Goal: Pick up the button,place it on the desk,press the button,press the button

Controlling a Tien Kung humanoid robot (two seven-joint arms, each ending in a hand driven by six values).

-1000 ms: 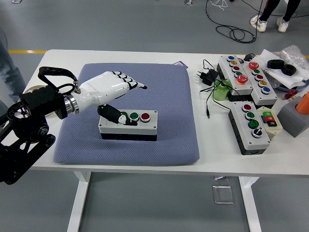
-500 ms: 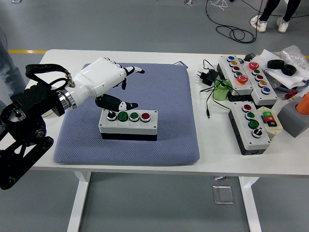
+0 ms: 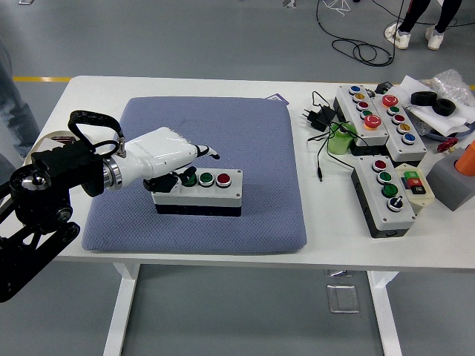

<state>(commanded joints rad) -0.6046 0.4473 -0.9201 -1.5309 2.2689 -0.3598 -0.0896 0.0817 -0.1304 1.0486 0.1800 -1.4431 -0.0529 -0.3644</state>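
Since half a second ago, your left hand (image 3: 167, 157) has moved almost level over the grey rectangular button box (image 3: 197, 192), which has not shifted. Its white fingers are now curled narrow over the box's nine o'clock end, holding nothing, with one fingertip (image 3: 214, 156) pointing toward three o'clock. You can see the box lying flat near the middle of the blue-grey fabric cushion (image 3: 252, 141), its green button (image 3: 206, 179) and red button (image 3: 223, 179) uncovered. At three o'clock on the white table (image 3: 326, 245), well apart, sit three more grey button boxes (image 3: 384, 194).
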